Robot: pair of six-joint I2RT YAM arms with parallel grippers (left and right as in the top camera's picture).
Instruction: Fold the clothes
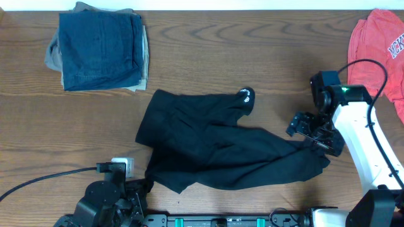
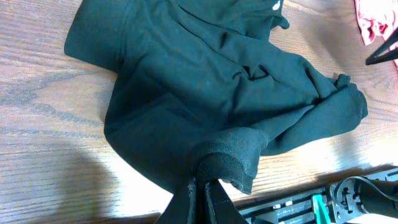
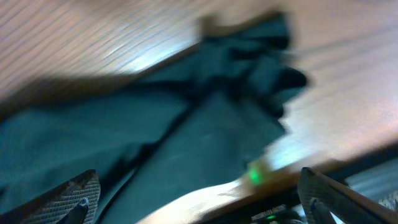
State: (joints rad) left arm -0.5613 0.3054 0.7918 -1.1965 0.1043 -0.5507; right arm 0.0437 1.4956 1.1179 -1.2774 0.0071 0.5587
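Note:
The black garment (image 1: 214, 148) lies crumpled across the middle of the wooden table, a white logo (image 1: 245, 95) showing on its upper tip. My left gripper (image 1: 144, 186) is shut on the garment's ribbed hem at the lower left; in the left wrist view the fingers (image 2: 202, 190) pinch that cuff, with the garment (image 2: 205, 81) spread beyond. My right gripper (image 1: 309, 131) is open and empty, just above the garment's right end. The right wrist view is blurred; it shows the wide-apart fingers (image 3: 199, 199) over the dark fabric (image 3: 186, 137).
A folded dark-blue denim and light grey-blue pile (image 1: 98, 47) sits at the back left. A coral-red shirt (image 1: 382, 50) lies at the back right, also in the left wrist view (image 2: 373, 22). The table's front edge and the arm bases (image 1: 221, 219) are close below the garment.

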